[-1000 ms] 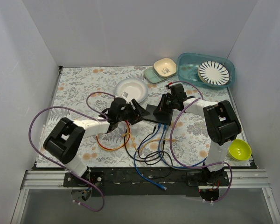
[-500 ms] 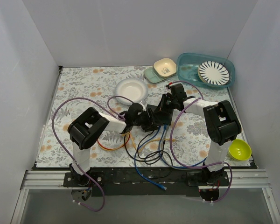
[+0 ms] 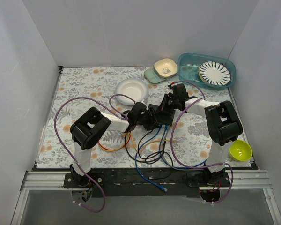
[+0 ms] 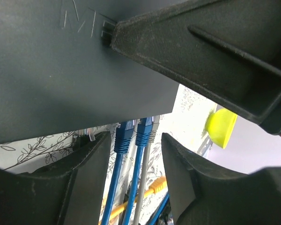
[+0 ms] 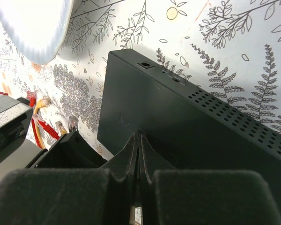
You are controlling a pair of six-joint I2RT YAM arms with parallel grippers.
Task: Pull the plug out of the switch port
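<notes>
Fingers (image 4: 84,187) flanking blue plugs (image 4: 136,133); switch's (image 4: 61,70) cabled edge nearward

smooth matt switch (image 5: 178,126), blue plastic plugs (image 4: 145,130)

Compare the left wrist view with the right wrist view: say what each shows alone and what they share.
Left wrist only: two blue plugs in the switch's edge, between the open left gripper's fingers, and a yellow bowl. Right wrist only: a white plate, the switch's vent holes, a red cable. Both: the black switch and the floral tablecloth.
</notes>
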